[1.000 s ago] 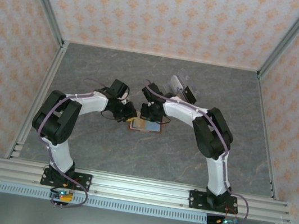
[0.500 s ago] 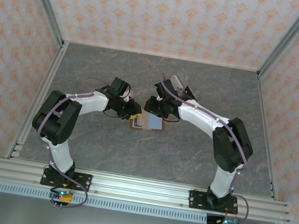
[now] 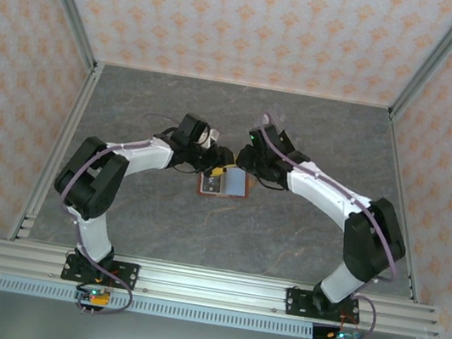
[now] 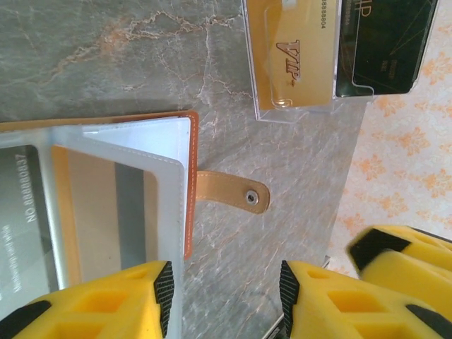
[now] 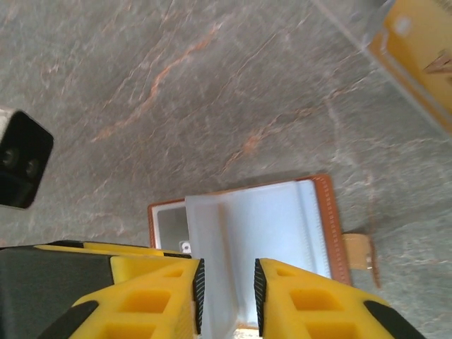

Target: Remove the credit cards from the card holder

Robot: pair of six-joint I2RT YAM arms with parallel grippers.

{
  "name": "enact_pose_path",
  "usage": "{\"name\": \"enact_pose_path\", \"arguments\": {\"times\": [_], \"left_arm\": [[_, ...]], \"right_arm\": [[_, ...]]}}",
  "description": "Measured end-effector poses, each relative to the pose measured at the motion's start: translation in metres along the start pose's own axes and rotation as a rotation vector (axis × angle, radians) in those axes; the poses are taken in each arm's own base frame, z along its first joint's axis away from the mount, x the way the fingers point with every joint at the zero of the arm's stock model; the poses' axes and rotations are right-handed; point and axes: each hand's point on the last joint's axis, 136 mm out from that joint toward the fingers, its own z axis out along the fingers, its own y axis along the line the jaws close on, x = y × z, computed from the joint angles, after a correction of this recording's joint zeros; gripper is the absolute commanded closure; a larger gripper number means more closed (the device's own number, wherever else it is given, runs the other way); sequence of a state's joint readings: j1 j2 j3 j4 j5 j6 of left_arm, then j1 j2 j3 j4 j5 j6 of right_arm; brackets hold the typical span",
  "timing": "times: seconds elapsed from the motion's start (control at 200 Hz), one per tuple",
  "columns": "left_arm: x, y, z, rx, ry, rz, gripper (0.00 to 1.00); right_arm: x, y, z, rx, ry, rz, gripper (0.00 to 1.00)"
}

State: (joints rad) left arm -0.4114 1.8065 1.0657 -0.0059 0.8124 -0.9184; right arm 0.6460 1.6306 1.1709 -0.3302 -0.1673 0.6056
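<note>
Grey veined table (image 3: pixel 140 225): carries every item below; patterned walls stand on three sides.
Card holder (image 3: pixel 225 185): lies open at mid-table between the two grippers. It has a reddish-brown rim and pale, cloudy leaves inside. In the top view the arm ends overlap its far edge.
Strap (image 4: pixel 233 192): tan tab with a metal snap, lying flat on bare table, sticking out from the holder's rim.
Credit cards (image 4: pixel 99 212): inside the holder's pockets, under the cloudy plastic. One shows ochre and grey bands. The one beside it is grey with a row of digits and is cut off by the left edge of the left wrist view. Their number cannot be told.
Left gripper (image 4: pixel 224 300): released; the yellow fingers stand wide apart with bare table between them. One finger overlaps the edge of a holder leaf; whether it touches cannot be told.
Right gripper (image 5: pixel 227 293): yellow fingers close together with a narrow gap.
Leaf (image 5: pixel 240 226): pale holder page filling that gap. Whether the pads pinch it or hang above it cannot be told.
Clear sleeve (image 4: pixel 282 106): on the table on the strap side of the holder, apart from it; cropped at the top.
Gold card (image 4: pixel 293 56): inside the sleeve, lettered "VIP".
Black card (image 4: pixel 385 42): beside the gold one in the same sleeve, with fine gold lines; cropped.
Yellow block (image 4: pixel 402 247): at the right edge of the left wrist view, cropped; what it belongs to is unclear.
Dark block (image 5: pixel 21 159): at the left edge of the right wrist view, with two small round holes; cropped, identity unclear.
</note>
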Motion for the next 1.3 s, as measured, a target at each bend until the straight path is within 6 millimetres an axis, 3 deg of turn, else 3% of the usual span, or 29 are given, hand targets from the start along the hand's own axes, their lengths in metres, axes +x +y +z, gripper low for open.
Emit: {"name": "enact_pose_path", "arguments": {"times": [0.801,1.116,1.296], "left_arm": [[-0.008,0.01,0.014,-0.016,-0.014,-0.054,0.52],[-0.008,0.017,0.019,-0.035,-0.011,-0.071,0.57],[-0.012,0.025,0.008,-0.073,-0.045,-0.075,0.61]], "right_arm": [[-0.002,-0.004,-0.001,0.012,-0.016,-0.002,0.75],[0.01,-0.009,0.015,0.026,0.04,-0.008,0.79],[0.021,-0.011,0.033,0.043,0.105,-0.021,0.82]]}}
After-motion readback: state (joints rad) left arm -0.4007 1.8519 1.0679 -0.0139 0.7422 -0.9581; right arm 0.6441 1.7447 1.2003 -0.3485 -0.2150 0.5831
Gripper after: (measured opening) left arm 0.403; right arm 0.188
